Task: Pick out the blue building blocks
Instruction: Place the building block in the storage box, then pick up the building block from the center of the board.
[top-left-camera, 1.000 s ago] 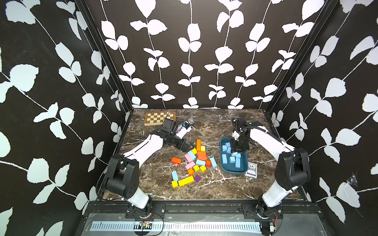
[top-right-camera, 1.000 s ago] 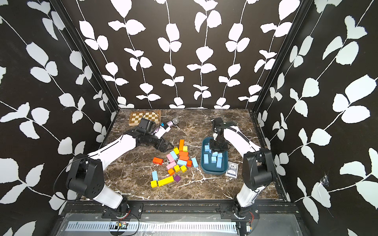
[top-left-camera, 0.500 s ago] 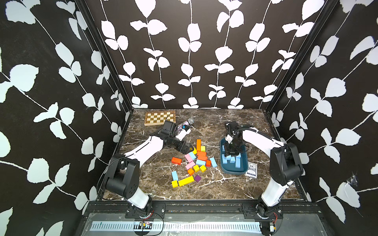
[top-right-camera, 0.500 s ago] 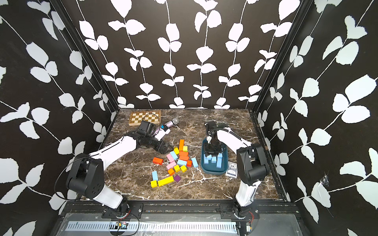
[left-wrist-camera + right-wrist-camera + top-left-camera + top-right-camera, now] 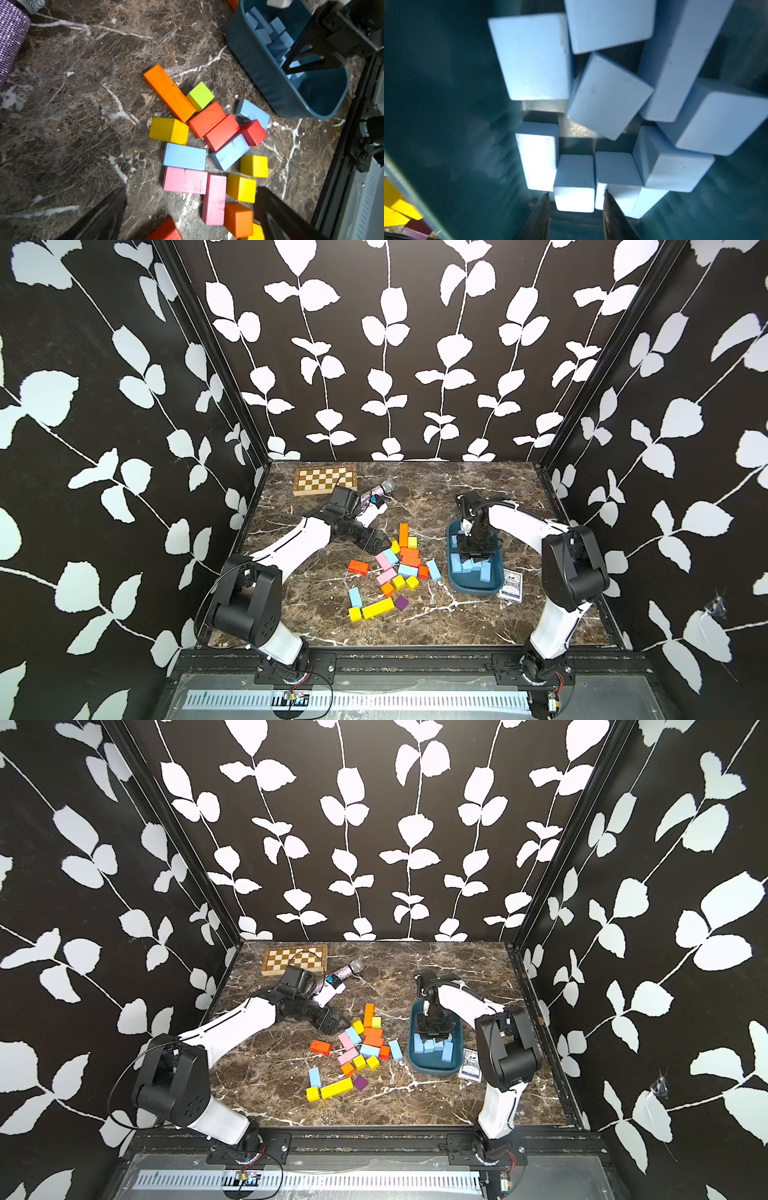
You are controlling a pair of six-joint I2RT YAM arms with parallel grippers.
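Note:
Several blue building blocks lie heaped in the dark teal tray, seen in both top views. My right gripper is low inside the tray, open, its fingers standing just clear of a blue cube on either side. More blue blocks lie among the mixed pile on the marble, one bar apart at the front. My left gripper hovers open over the pile's left rear edge, holding nothing; pink blocks lie between its fingers.
Orange, red, yellow, pink and purple blocks are scattered in the middle. A chessboard and a glittery microphone lie at the back left. A card deck sits right of the tray, close to the right arm's base.
My right gripper has come forward and down into the tray and its jaws have parted from the blue cube. The left gripper has hardly moved.

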